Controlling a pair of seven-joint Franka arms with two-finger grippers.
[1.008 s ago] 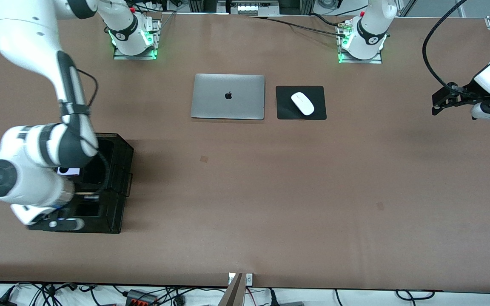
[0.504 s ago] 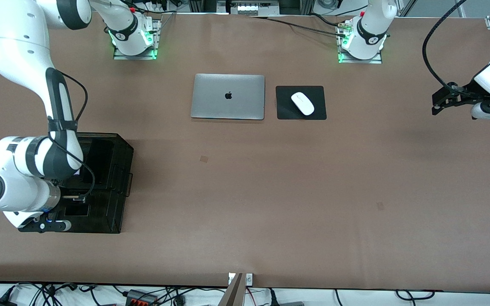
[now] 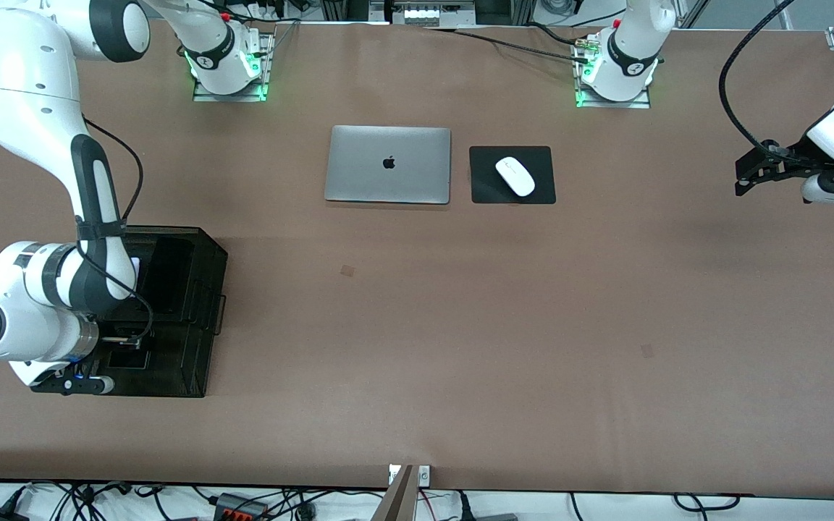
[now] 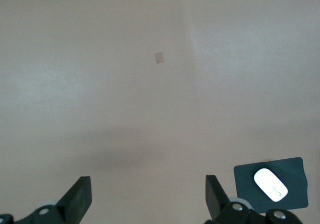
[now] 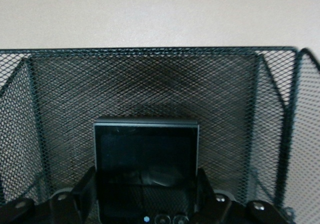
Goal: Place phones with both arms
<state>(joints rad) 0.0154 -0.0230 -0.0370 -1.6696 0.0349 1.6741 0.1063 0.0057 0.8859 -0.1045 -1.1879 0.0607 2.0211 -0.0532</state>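
My right gripper [image 3: 124, 349] is down in the compartment of a black mesh organizer [image 3: 203, 347] that lies nearest the front camera. In the right wrist view its fingers [image 5: 88, 185] press both sides of the small squarish black flip phone [image 5: 146, 154], which lies flat inside the mesh walls [image 5: 150, 81]. A pale sliver of the lilac-white flip phone [image 3: 135, 267] shows in a farther compartment, mostly hidden by the arm. I cannot make out the long black slab in the dark organizer. My left gripper [image 3: 744, 178] is open and empty, waiting in the air at the left arm's end of the table [image 4: 146, 199].
A closed silver laptop [image 3: 388, 164] and a white mouse [image 3: 515, 176] on a black pad [image 3: 486, 189] lie mid-table near the bases. The mouse [image 4: 270, 185] also shows in the left wrist view.
My right arm has shifted toward its own end of the table and settled lower over the organizer, now covering most of the lilac-white phone. The left arm has not moved.
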